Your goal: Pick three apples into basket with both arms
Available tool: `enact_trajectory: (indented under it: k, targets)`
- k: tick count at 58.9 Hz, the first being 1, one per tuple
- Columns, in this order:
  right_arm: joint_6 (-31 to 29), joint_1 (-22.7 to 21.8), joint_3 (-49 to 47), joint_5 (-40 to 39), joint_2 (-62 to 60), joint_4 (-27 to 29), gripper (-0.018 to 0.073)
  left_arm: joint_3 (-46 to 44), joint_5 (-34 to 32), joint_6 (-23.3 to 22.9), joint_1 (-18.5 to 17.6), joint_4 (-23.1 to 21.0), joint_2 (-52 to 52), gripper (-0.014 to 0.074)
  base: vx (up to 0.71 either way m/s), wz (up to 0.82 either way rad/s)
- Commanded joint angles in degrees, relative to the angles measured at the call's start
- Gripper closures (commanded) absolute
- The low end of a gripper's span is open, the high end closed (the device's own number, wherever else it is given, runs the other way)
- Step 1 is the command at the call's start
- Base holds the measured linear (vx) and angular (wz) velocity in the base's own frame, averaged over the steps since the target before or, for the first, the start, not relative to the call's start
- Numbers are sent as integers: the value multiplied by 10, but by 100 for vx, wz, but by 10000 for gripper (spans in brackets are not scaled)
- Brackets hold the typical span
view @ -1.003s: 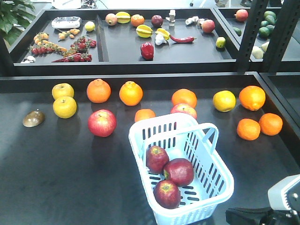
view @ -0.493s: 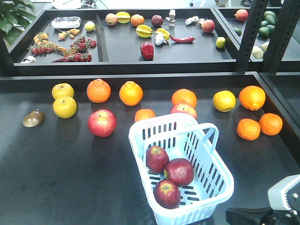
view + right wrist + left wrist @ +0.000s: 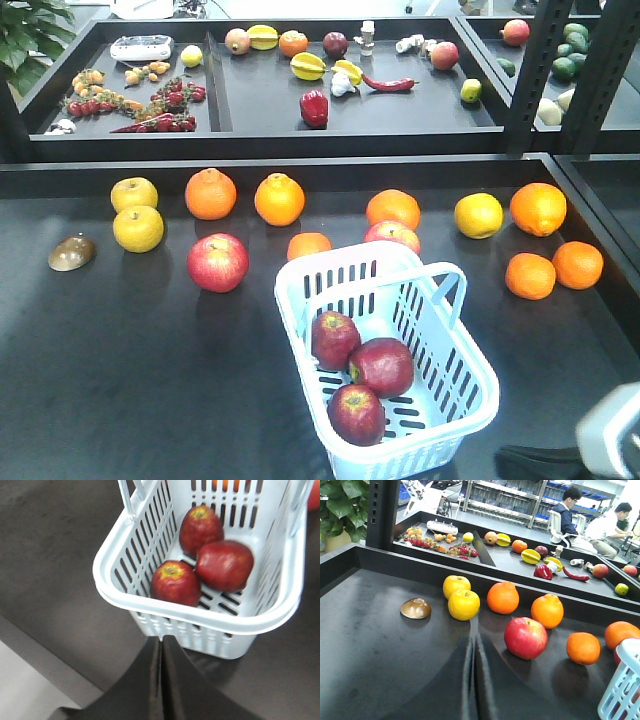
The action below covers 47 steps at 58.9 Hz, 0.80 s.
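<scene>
Three dark red apples lie together inside the pale blue-white basket on the dark table. The right wrist view shows them in the basket too: one apple at the back, one on the right, one at the front. My right gripper is shut and empty, just outside the basket's near wall. My right arm shows at the bottom right corner. My left gripper is shut and empty above the bare table, left of the basket corner.
A brighter pink-red apple lies left of the basket, another behind it. Oranges, yellow fruits and a brown lump are spread over the table. A raised tray of produce and black posts stand behind.
My right arm has shifted slightly towards the bottom right corner of the front view. The basket and the apples have not moved.
</scene>
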Motion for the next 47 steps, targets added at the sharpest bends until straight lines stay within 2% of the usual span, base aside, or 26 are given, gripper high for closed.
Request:
enact_trajectory:
  k: [1, 10, 21, 27, 31, 34, 40, 47]
  targets:
    - [50, 0, -14, -22, -53, -48, 564, -15, -39, -5, 1, 1, -8, 602, 0, 0]
    - [218, -1, -6, -82, -143, -141, 564, -15, -39, -5, 1, 1, -8, 602, 0, 0]
    - [471, -1, 83, -219, -235, -327, 564, -15, -39, -5, 1, 1, -8, 602, 0, 0]
    - [573, -1, 127, -275, -288, -418, 564, -15, -39, -5, 1, 1, -8, 602, 0, 0]
    - [593, -4, 152, -305, -317, -465, 564, -15, -39, -5, 1, 1, -8, 602, 0, 0]
    - [589, -14, 152, -287, -340, -485, 564, -15, -39, -5, 1, 1, -8, 602, 0, 0]
    - [586, -51, 152, -282, -378, -488, 564, -15, -39, -5, 1, 1, -8, 602, 0, 0]
    - [587, -121, 152, -286, -376, -488, 564, -15, -39, -5, 1, 1, -8, 602, 0, 0]
